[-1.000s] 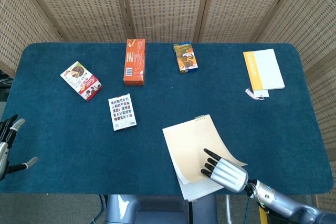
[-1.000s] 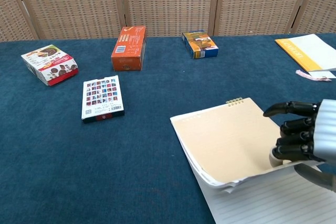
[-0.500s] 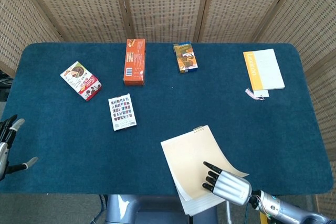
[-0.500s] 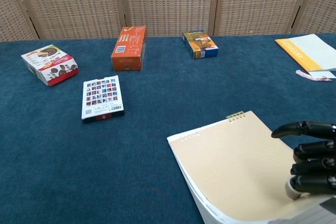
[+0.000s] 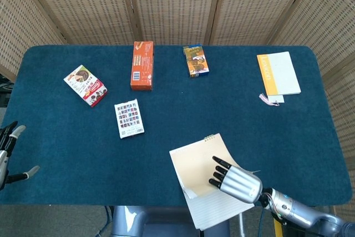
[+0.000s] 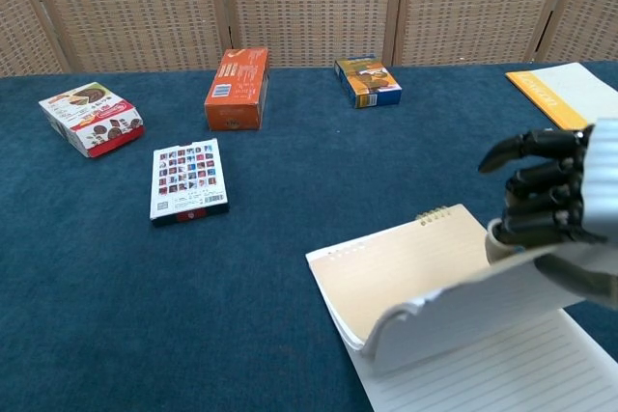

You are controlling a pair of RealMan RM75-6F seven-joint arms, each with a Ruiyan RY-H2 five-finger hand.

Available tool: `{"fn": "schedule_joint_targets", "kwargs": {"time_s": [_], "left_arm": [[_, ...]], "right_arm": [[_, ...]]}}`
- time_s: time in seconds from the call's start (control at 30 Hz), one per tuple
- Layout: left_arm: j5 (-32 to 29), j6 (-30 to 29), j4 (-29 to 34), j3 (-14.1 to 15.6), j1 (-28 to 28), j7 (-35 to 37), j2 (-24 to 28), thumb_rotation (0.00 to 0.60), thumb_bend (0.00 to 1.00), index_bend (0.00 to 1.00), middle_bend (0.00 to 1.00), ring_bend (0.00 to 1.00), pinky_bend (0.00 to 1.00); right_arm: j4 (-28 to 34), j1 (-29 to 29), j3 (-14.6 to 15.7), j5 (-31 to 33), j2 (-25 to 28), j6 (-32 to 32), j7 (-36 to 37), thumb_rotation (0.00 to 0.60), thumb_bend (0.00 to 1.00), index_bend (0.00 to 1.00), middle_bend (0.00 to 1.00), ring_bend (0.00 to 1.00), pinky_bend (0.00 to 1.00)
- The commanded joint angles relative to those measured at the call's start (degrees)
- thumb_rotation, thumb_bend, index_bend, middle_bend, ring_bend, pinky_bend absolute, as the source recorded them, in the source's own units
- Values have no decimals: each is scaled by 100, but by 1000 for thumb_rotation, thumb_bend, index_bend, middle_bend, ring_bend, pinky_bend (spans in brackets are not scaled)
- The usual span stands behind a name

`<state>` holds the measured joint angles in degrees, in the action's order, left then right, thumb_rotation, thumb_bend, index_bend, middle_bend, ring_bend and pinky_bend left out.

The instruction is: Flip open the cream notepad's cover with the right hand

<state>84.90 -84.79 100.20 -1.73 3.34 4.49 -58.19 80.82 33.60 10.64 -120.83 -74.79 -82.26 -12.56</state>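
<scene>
Fingers (image 6: 541, 180) of right hand (image 5: 236, 178) curled, holding lifted cover of cream notepad (image 6: 406, 272) | near table edge, lined page exposed | boxes: 4 | yellow booklet (image 5: 278, 74): 1 | left hand (image 5: 6, 154) spread, empty

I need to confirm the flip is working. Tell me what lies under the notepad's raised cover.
Under the cream notepad's cover, lifted by the right hand, white lined pages show at the near end. The pages toward the spiral binding stay hidden beneath the cover.

Right hand (image 6: 550, 205) holding curled notepad cover (image 6: 415, 277)
</scene>
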Motion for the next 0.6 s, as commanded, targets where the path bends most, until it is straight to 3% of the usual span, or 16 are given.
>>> {"fn": "schedule_joint_targets", "kwargs": {"time_s": [0.03, 0.3, 0.6], "left_arm": [[-73, 34, -1, -34, 13, 60, 25, 600, 0, 0, 0, 0, 0], [-361, 248, 47, -148, 116, 96, 73, 600, 0, 0, 0, 0, 0], [-776, 566, 89, -287, 277, -52, 68, 600, 0, 0, 0, 0, 0]], "right_arm": [[379, 286, -341, 362, 257, 416, -22, 600, 672, 657, 646, 501, 243], [947, 876, -1228, 1598, 459, 1726, -338, 600, 672, 658, 646, 501, 254], [607, 1434, -2084, 3217, -181, 2964, -979, 600, 672, 658, 646, 501, 254]]}}
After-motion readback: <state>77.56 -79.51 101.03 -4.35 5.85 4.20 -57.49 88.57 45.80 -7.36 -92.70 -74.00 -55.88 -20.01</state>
